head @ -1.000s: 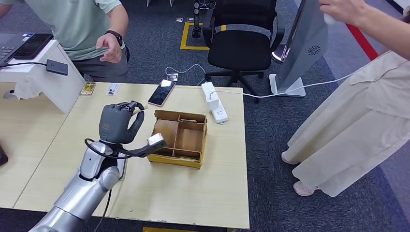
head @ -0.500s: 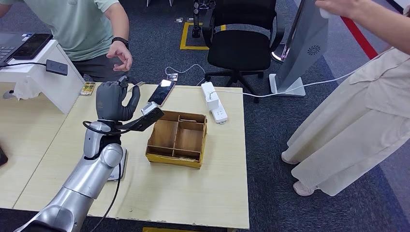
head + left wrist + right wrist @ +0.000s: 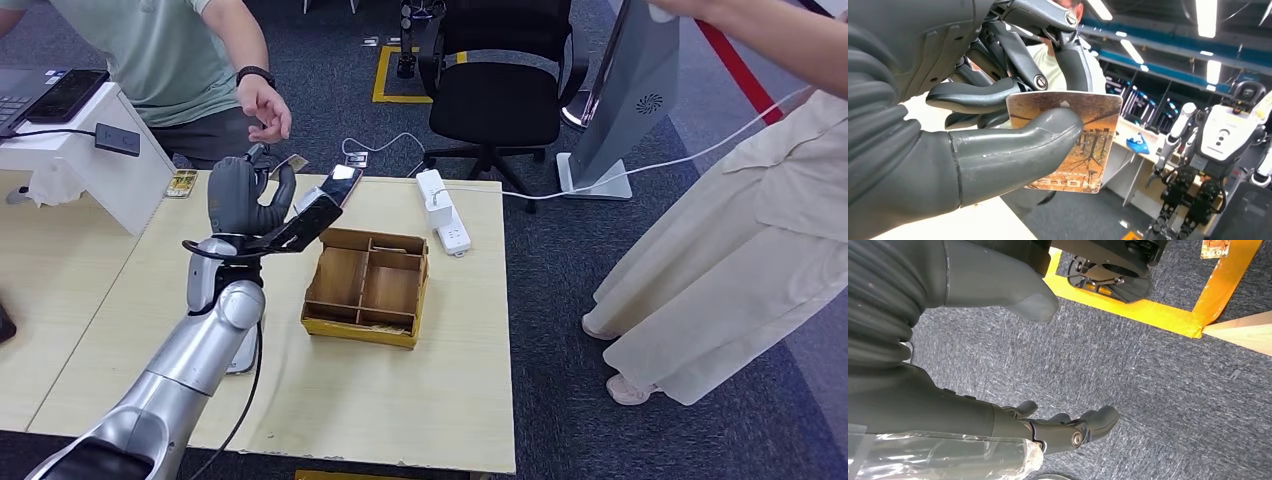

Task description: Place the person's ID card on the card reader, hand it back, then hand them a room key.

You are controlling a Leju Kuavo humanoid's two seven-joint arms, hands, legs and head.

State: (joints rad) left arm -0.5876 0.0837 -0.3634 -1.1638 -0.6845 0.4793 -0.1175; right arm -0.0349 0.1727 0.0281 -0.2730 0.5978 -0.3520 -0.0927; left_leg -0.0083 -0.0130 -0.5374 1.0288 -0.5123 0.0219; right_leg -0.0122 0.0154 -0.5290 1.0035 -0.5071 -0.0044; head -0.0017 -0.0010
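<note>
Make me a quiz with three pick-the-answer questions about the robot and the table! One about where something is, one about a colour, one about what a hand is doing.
1. Where is the wooden box?
A. on the floor
B. on the table
C. on the chair

2. What colour is the chair?
A. black
B. red
C. white

3. What is the left hand doing?
A. resting flat
B. pointing
C. holding a card

Answers: B, the box sits on the tabletop; A, seat and back are black; C, thumb and fingers pinch the card.

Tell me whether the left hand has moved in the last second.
Yes. The left hand, holding the card, has gone from beside the wooden box toward the table's far edge and the person's hand.
</note>
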